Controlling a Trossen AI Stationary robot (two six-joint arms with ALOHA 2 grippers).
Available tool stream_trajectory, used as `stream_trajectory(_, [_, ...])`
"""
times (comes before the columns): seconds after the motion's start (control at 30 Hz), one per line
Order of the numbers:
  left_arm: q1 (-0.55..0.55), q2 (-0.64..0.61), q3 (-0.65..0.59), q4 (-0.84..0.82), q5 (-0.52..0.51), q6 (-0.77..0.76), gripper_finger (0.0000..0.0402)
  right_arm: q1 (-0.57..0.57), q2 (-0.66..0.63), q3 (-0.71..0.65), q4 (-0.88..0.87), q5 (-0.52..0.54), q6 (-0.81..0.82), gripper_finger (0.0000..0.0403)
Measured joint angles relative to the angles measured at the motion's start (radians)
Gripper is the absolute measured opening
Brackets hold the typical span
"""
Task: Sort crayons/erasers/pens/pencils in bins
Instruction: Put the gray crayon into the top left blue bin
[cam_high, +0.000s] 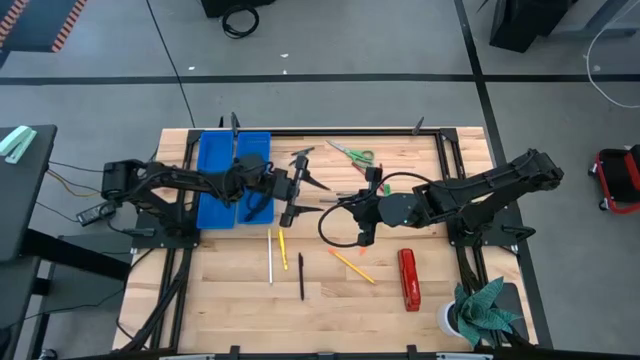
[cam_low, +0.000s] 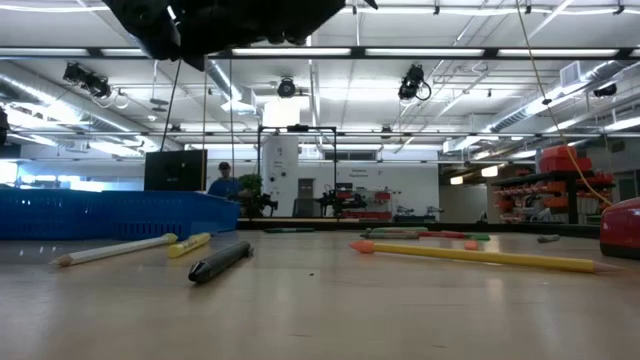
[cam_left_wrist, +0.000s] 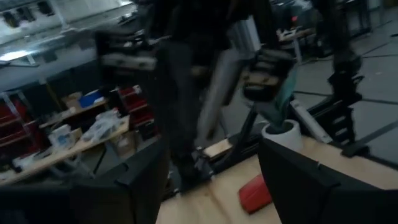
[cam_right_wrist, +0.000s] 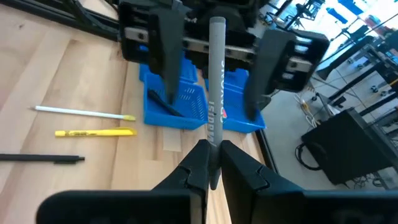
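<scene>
Right gripper: fingers clenched on a grey crayon, held at its lower end, shaft pointing away toward the left gripper. Left gripper: fingers spread wide to either side of the crayon's far end, not touching it. Meeting point in the high view: above the table centre, just right of the bins.

Bins: bright blue, set side by side at the table's back left; one dark stick visible inside in the right wrist view.

On the bare wood in front of the grippers: white pencil and short yellow pen lying side by side, black pen just right of them, orange-yellow pencil farther right, lying diagonally.

Off-task items: red stapler right of the orange-yellow pencil; green-handled scissors near the back edge; white cup with a green plant at the front right corner.
</scene>
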Motion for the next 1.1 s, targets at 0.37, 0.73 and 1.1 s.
stream_trajectory(0.37, [-0.061, -0.001, 0.01, 0.038, -0.002, 0.011, 0.0205, 0.0, 0.0, 0.0, -0.004, -0.004, -0.003, 0.0041])
stream_trajectory(0.73, [-0.061, -0.001, 0.01, 0.043, -0.003, 0.031, 0.0181, -0.001, 0.0, 0.0, -0.006, -0.003, -0.001, 0.0041])
stream_trajectory(1.1, [-0.062, 0.003, 0.009, 0.051, -0.028, 0.034, 0.0217, -0.001, 0.0, 0.0, -0.008, 0.002, 0.004, 0.0041])
